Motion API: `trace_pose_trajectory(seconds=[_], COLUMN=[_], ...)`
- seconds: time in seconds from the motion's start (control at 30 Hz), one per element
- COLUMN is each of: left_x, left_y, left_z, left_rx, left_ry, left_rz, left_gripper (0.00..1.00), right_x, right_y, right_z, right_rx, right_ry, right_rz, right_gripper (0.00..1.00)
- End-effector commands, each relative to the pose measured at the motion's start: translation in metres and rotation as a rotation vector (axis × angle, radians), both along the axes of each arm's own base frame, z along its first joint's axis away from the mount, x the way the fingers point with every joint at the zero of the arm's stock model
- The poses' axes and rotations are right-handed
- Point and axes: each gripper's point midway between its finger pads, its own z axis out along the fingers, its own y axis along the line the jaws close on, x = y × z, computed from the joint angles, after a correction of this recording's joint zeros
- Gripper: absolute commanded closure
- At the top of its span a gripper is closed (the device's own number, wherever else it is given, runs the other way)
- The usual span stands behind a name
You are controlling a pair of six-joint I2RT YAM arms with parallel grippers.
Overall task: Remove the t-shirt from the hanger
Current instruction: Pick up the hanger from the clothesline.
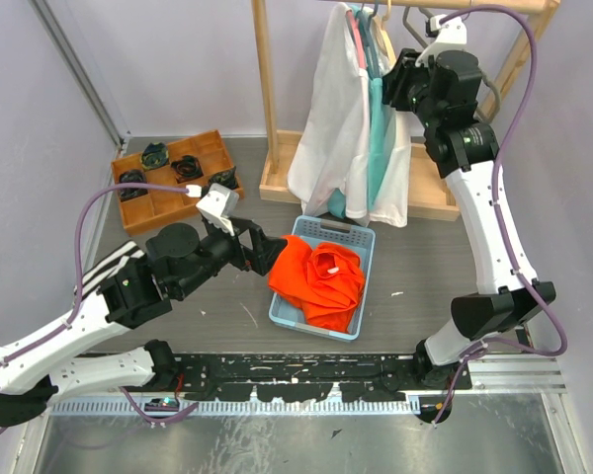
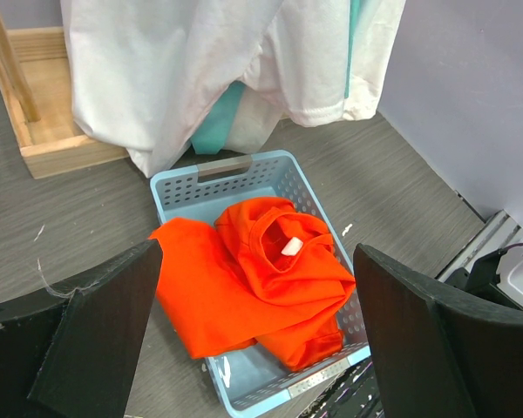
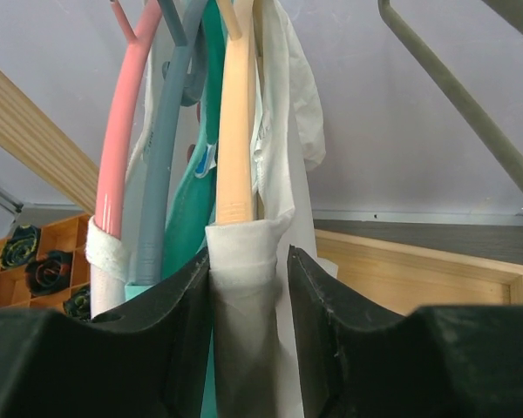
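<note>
Right gripper (image 3: 248, 257) raised to the garments on the wooden rack (image 1: 265, 89); claw roughly half open, its two fingers (image 3: 179, 313) close on either side of the white t-shirt (image 3: 279, 174) where the cloth wraps the shoulder of the peach hanger (image 3: 237, 131); cloth fills the gap between them, but cannot tell whether they actually pinch it.

T-shirt on that hanger, draped down from the rail; beside it a blue-grey hanger (image 3: 170, 131) carrying a teal garment (image 3: 196, 200), then a pink hanger (image 3: 122, 131) with more white cloth over its end; a grey-green hanger (image 3: 453, 96) off to the other side, its load not visible.

Left gripper (image 2: 257, 252) high over the table (image 1: 425, 257), at the near-left edge of the light blue basket (image 1: 331, 229); claw spread wide, nothing between the fingers.

Basket holds a crumpled orange t-shirt (image 1: 321, 281), one fold spilling over the left rim; basket sits just in front of the rack's base, under the hanging hems.

Wooden compartment tray (image 1: 153, 202) at the far left, dark round items in several cells, too small to name.
</note>
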Motion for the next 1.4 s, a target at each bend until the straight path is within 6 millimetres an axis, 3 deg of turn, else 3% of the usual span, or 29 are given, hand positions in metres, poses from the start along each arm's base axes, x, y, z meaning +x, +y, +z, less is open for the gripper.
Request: trace_pose_trajectory(seconds=[0.0, 0.17, 0.33, 0.43, 0.63, 0.8, 0.93, 1.07, 1.17, 1.37], left_x=[0.001, 0.002, 0.003, 0.004, 0.007, 0.007, 0.007, 0.007, 0.007, 0.007], left_y=[0.001, -0.001, -0.005, -0.009, -0.015, -0.018, -0.018, -0.018, -0.019, -0.022], left_z=[0.011, 0.012, 0.014, 0.013, 0.015, 0.013, 0.013, 0.017, 0.020, 0.026], left_rx=[-0.028, -0.026, -0.029, -0.026, -0.030, -0.045, -0.048, -0.054, -0.059, -0.071], left_ry=[-0.022, -0.024, -0.026, -0.024, -0.026, -0.016, -0.012, -0.018, -0.021, -0.025], left_rz=[0.009, 0.007, 0.001, -0.002, -0.006, -0.009, -0.010, -0.009, -0.011, -0.021], left_gripper=[0.02, 0.02, 0.02, 0.02, 0.02, 0.02, 0.02, 0.02, 0.02, 0.02], right_x=[-0.001, -0.002, -0.005, -0.010, -0.026, -0.051, -0.062, -0.069, -0.076, -0.110], right_y=[0.005, 0.004, -0.002, -0.003, -0.009, -0.013, -0.014, -0.017, -0.018, -0.021], right_z=[0.027, 0.029, 0.038, 0.048, 0.075, 0.105, 0.116, 0.114, 0.101, 0.081], right_rx=[0.009, 0.004, -0.002, 0.000, 0.035, 0.083, 0.098, 0.093, 0.093, 0.119], right_ry=[-0.076, -0.084, -0.111, -0.140, -0.233, -0.333, -0.360, -0.339, -0.307, -0.287], right_rz=[0.020, 0.016, -0.004, -0.005, -0.020, -0.013, -0.005, -0.009, -0.010, 0.018], right_gripper=[0.58, 0.69, 0.92, 0.99, 0.99, 0.99, 0.99, 0.99, 0.99, 1.00])
